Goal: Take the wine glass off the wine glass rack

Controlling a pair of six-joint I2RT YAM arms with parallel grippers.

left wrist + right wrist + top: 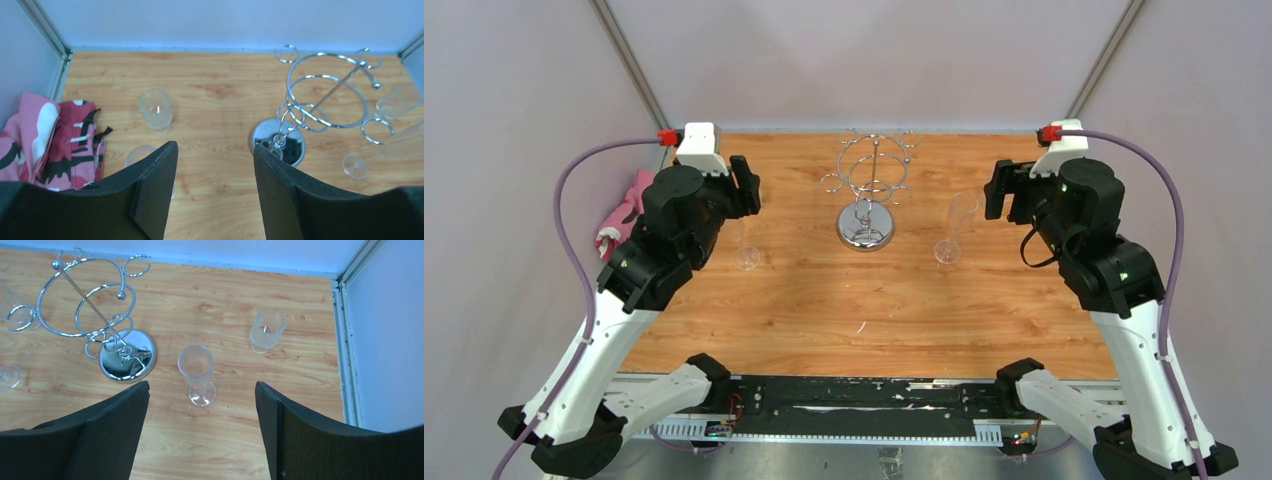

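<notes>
**Wine glass rack** (873, 190): chrome wire stand with a round mirror base, a central post and a ring of curled loops on top. It stands upright mid-table, toward the far edge. Both wine glasses stand off it.

**Right wine glass** (196, 371): clear, flute-shaped. It stands upright on its foot on the tabletop, right of the rack and apart from it. In the right wrist view it shows between the fingers but beyond them, untouched.

**Left wine glass** (746, 252): clear, on the tabletop left of the rack and apart from it. The left arm largely hides it from above. In the left wrist view its foot shows beside one finger, and the bowl is mostly hidden.

**Left tumbler** (155, 111): short clear glass, upright, nearer the back wall than the left wine glass.

**Right tumbler** (267, 330): short clear glass, upright, beyond and to the right of the right wine glass, near the side wall.

**Cloth** (55, 140): pink camouflage pattern, crumpled at the table's left edge.

**Table** (844, 320): wood-grain top.

**Left gripper** (214, 145): held above the table left of the rack, claw spread wide and gripping nothing.

**Right gripper** (201, 385): held above the table right of the rack, claw spread wide and gripping nothing.
</notes>
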